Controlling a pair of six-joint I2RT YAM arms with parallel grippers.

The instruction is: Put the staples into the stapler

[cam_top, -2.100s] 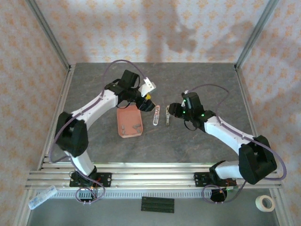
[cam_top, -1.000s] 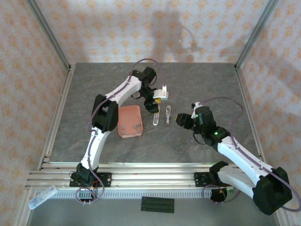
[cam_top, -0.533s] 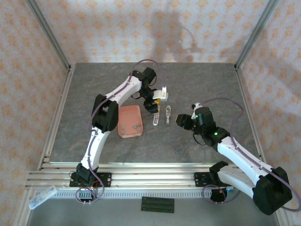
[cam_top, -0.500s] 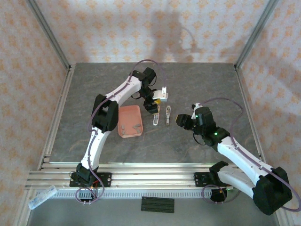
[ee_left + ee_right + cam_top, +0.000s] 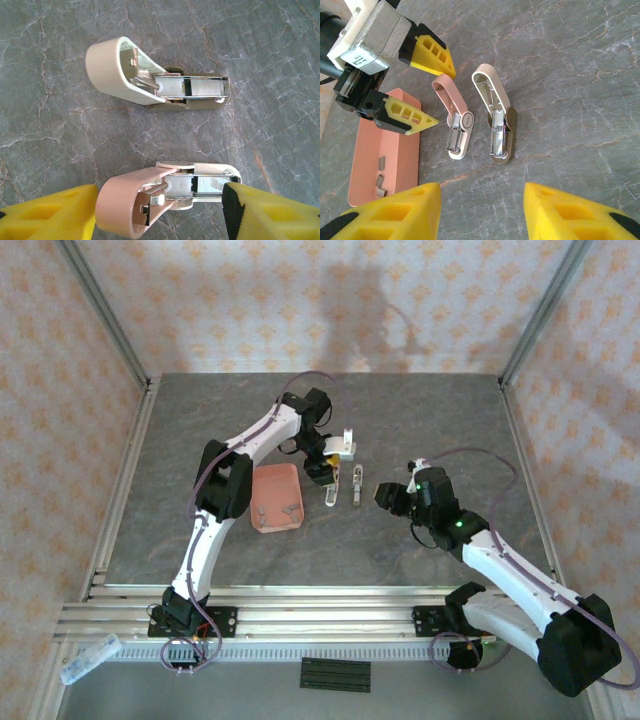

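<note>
The pink stapler (image 5: 167,192) lies on the worktop (image 5: 280,60) with its lid swung open and its channel bare. A beige stapler (image 5: 155,80) lies just beside it, also open. The left gripper (image 5: 445,96) straddles the pink stapler lengthwise, jaws apart, one finger near each end; I cannot tell whether they touch it. The right gripper (image 5: 482,210) hovers near both staplers, its jaws apart on nothing. The staples (image 5: 380,180) lie in the tray (image 5: 365,150), on the pink stapler's far side from the beige one.

The step in hand looks like securing the stapler; no loading has begun. Next, the left jaws need to close squarely on its ends without pushing it askew. A staple strip must then be picked from the tray, a fine pinch on a tiny piece.
</note>
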